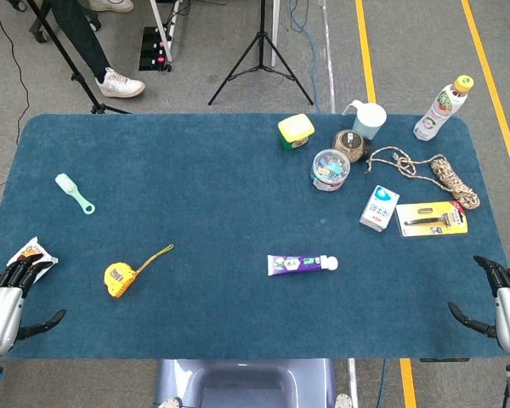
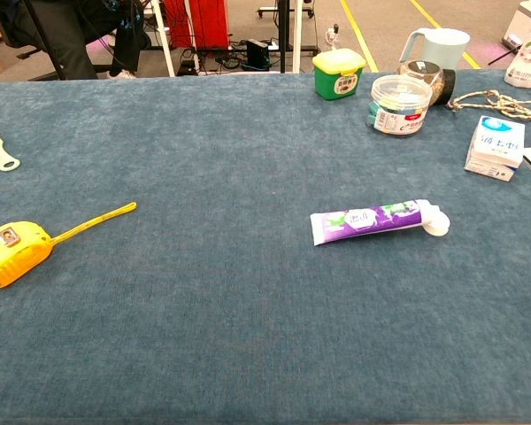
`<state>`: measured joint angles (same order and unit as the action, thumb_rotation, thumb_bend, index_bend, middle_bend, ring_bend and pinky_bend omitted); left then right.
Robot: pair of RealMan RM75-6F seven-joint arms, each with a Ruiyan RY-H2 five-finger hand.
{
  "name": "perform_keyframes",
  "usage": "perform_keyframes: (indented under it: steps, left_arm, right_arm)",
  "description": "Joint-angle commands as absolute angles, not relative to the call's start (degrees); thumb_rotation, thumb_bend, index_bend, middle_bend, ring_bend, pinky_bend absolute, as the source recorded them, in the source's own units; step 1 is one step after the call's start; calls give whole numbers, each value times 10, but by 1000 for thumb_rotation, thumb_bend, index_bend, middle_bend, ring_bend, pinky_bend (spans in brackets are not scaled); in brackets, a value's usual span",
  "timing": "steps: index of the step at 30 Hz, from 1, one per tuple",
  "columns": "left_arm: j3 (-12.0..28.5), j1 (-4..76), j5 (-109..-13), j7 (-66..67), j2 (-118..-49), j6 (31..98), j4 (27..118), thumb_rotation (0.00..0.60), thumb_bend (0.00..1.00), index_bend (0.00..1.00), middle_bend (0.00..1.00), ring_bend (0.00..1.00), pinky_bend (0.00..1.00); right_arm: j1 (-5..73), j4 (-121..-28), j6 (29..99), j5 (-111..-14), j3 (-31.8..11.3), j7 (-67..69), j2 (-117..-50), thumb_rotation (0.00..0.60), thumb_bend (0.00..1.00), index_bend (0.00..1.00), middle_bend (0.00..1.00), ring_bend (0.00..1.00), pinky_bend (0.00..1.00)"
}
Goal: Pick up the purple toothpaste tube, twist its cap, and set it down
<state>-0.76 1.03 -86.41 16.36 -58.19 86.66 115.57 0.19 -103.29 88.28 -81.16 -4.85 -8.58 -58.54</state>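
Note:
The purple toothpaste tube (image 1: pixel 301 264) (image 2: pixel 372 220) lies flat on the blue table, right of centre, its white cap (image 1: pixel 331 263) (image 2: pixel 435 222) pointing right. My left hand (image 1: pixel 8 302) hovers at the near left corner, fingers apart and holding nothing. At the near right corner my right hand (image 1: pixel 506 304) is likewise spread with nothing in it. Both hands are far from the tube. Neither hand shows in the chest view.
A yellow tape measure (image 1: pixel 119 277) (image 2: pixel 16 250) lies near left, a green brush (image 1: pixel 73 192) at far left. Back right hold a green box (image 1: pixel 296 131), clear jar (image 1: pixel 330 168), pitcher (image 1: pixel 367 120), bottle (image 1: pixel 442 107), rope (image 1: pixel 425 168), small carton (image 1: pixel 379 207) and razor pack (image 1: pixel 432 218). A snack packet (image 1: pixel 30 252) lies by the left hand.

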Motion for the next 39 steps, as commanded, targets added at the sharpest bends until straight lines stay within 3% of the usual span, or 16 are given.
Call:
perform_keyframes:
  steps: [1, 25, 39]
  left_arm:
    - [-9, 9, -865, 162, -581, 869, 1155, 516, 151, 199, 168, 143, 289]
    - [-8, 8, -868, 145, -573, 868, 1152, 518, 151, 199, 168, 142, 289]
    - [-9, 16, -894, 153, -550, 863, 1170, 520, 150, 203, 168, 142, 289]
  right_arm:
    - [1, -1032, 883, -811, -47, -86, -584, 418, 278, 176, 266, 303, 196]
    - [-1, -1040, 880, -816, -44, -87, -581, 416, 278, 176, 266, 303, 196]
    - [30, -1039, 839, -847, -44, -43, -590, 420, 278, 185, 274, 313, 204]
